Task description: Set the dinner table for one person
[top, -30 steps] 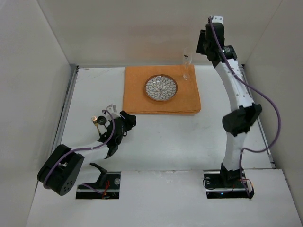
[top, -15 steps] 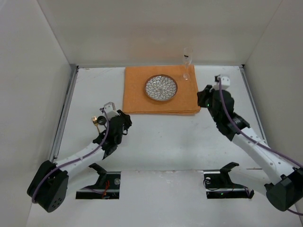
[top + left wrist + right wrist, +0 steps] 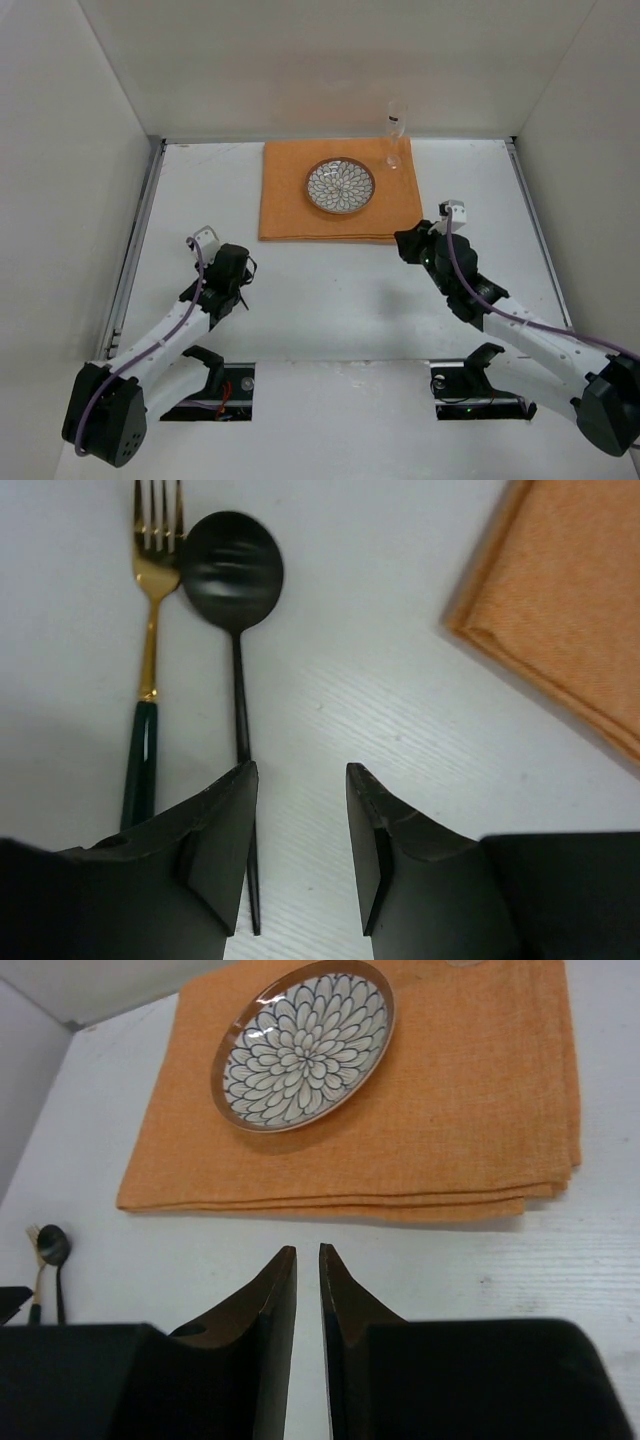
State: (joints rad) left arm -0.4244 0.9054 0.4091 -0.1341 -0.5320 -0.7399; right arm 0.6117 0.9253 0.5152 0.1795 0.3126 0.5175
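The white dinner table [image 3: 330, 300] carries an orange cloth [image 3: 340, 205] with a flower-patterned plate [image 3: 340, 185] and a clear glass [image 3: 394, 140] at its back right corner. In the left wrist view a gold fork with a dark green handle [image 3: 148, 650] and a black spoon [image 3: 233, 575] lie side by side. My left gripper [image 3: 302, 768] is part open at their handle ends, and the spoon's handle runs along its left finger. The top view hides both under my left gripper [image 3: 238, 268]. My right gripper [image 3: 308, 1248] is shut and empty, well above the table at the cloth's front right corner.
Thin metal rails run along the table's left edge [image 3: 135, 250] and right edge [image 3: 535, 225]. White walls close in the left, back and right. The right wrist view shows the fork and spoon [image 3: 48, 1250] far to the left on bare tabletop.
My right arm came down from high at the back right to a middling height over the table at the cloth's front right corner. My left arm moved left and toward the front.
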